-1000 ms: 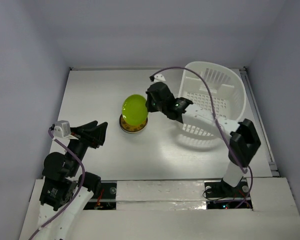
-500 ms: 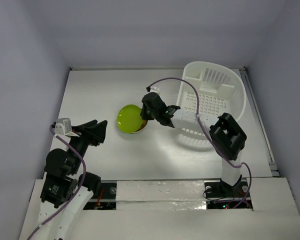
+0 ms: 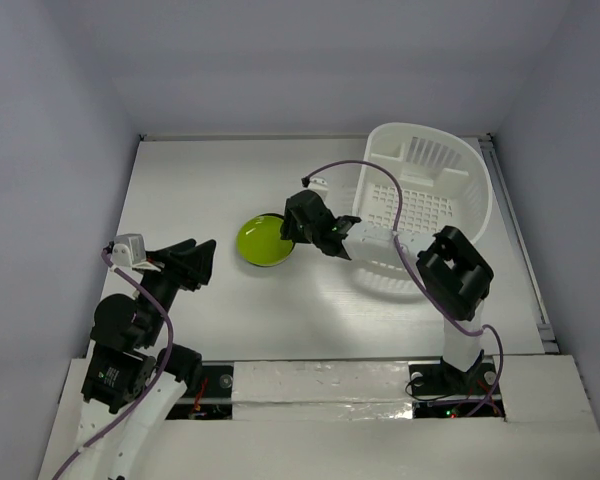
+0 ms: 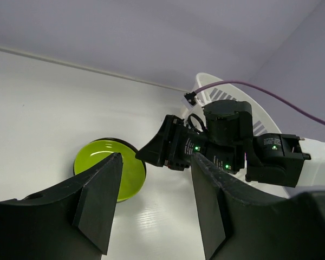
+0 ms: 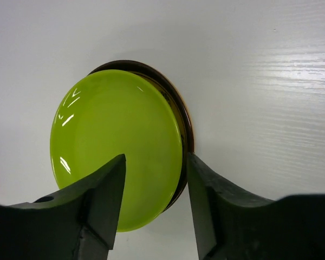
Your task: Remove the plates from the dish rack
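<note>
Right hand stood open over the lime plate, holding nothing; left hand open, empty. Glossy, breakable: rim grip looked best.

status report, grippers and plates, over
Right gripper open, at lime green plate. Plate flat atop dark-rimmed plate on table. Left gripper open, empty. Nothing in the way.
</note>
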